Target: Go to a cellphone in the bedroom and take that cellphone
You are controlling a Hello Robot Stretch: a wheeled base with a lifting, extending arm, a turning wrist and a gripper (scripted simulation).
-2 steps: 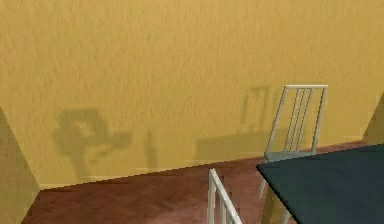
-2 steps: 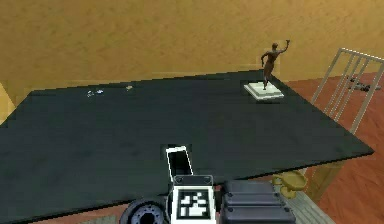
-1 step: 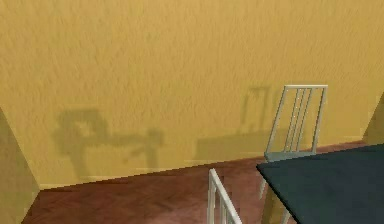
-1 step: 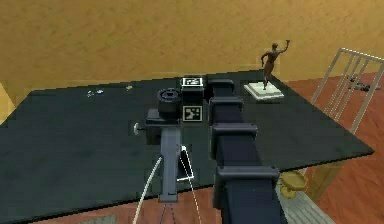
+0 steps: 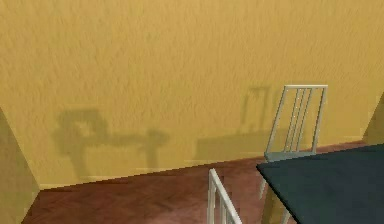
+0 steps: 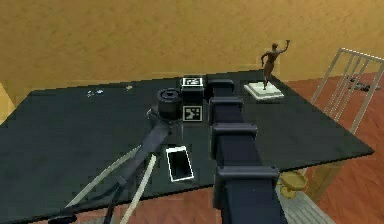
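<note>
A white cellphone (image 6: 179, 162) with a dark screen lies flat on the dark tabletop (image 6: 80, 130), near its front edge. The arm (image 6: 236, 150) reaches out over the table just to the phone's right. At its far end sit two white marker squares (image 6: 192, 97), with the gripper's round dark body beside them. The gripper (image 6: 110, 195) points down toward the arm side view's lower left, and its thin grey fingers (image 6: 148, 175) run just left of the phone. I cannot tell whether it holds anything.
A small bronze figure statue (image 6: 268, 68) on a white base stands at the table's far right. Tiny bits (image 6: 96, 93) lie at the far left. A pale chair (image 6: 356, 82) stands beyond the table. In the forward view, a chair (image 5: 297, 122) faces the dark table corner (image 5: 335, 180) before a yellow wall (image 5: 150, 70).
</note>
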